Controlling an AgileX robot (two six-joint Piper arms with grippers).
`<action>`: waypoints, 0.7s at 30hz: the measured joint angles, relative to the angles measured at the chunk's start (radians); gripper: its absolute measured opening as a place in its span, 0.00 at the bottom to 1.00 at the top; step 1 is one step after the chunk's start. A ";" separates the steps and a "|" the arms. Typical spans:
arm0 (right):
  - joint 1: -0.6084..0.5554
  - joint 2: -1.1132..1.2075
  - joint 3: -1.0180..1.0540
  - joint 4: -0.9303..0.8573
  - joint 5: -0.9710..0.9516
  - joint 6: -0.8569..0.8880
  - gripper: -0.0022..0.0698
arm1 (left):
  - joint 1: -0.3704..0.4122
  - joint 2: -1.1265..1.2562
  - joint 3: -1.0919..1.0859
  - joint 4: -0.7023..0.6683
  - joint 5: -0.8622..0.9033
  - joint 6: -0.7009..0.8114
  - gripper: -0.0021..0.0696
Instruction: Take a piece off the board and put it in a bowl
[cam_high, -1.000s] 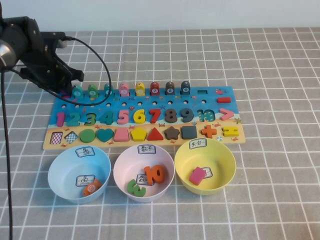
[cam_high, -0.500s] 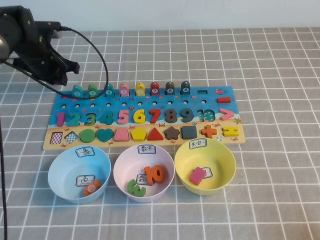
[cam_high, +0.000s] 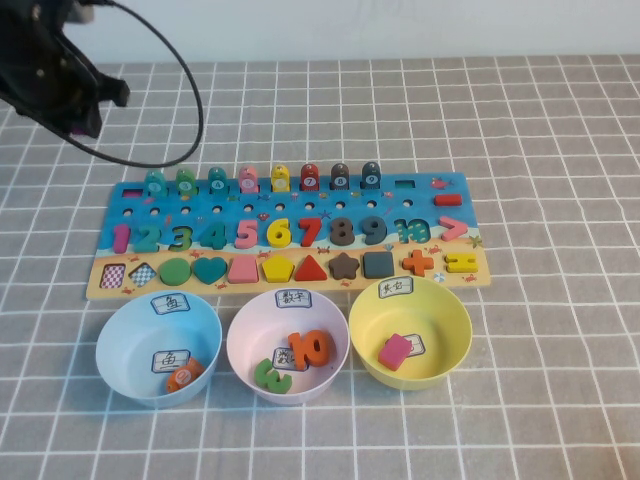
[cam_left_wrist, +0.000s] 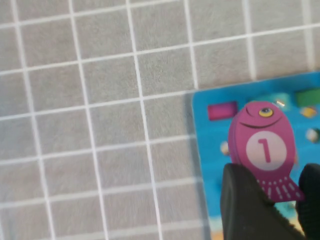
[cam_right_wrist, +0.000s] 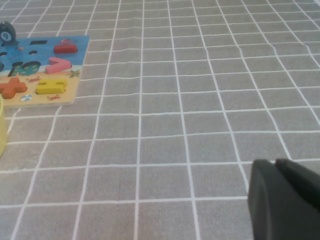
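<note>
My left gripper (cam_left_wrist: 277, 187) is shut on the magenta fish-shaped piece (cam_left_wrist: 261, 142) with a pale "1" mark, gripping its tail. It holds the piece in the air over the far left corner of the board (cam_left_wrist: 205, 130). In the high view the left arm (cam_high: 55, 85) is up at the far left, beyond the board (cam_high: 330, 207). The light blue bowl (cam_high: 110, 330) stands in front of the board's left end with a small orange piece (cam_high: 183, 377) inside. My right gripper (cam_right_wrist: 275, 167) is shut and empty over bare cloth, right of the board (cam_right_wrist: 77, 55).
A pale pink bowl (cam_high: 240, 335) holding number pieces and a yellow bowl (cam_high: 455, 320) holding a pink shape stand beside the blue bowl. A row of fish pieces (cam_high: 280, 178) stands along the board's far edge. A black cable (cam_high: 190, 110) loops from the left arm.
My left arm has risen and drawn back toward the far left, away from the board's left end, carrying the magenta piece with it. The right arm has not visibly moved.
</note>
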 joint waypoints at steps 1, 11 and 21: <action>0.000 0.000 0.000 0.000 0.000 0.000 0.01 | -0.006 -0.033 0.019 0.006 0.002 0.000 0.29; 0.000 0.000 0.000 0.000 0.000 0.000 0.01 | -0.085 -0.429 0.422 0.013 0.013 0.000 0.29; 0.000 0.000 0.000 0.000 0.000 0.000 0.01 | -0.121 -0.626 0.870 -0.031 0.014 0.069 0.29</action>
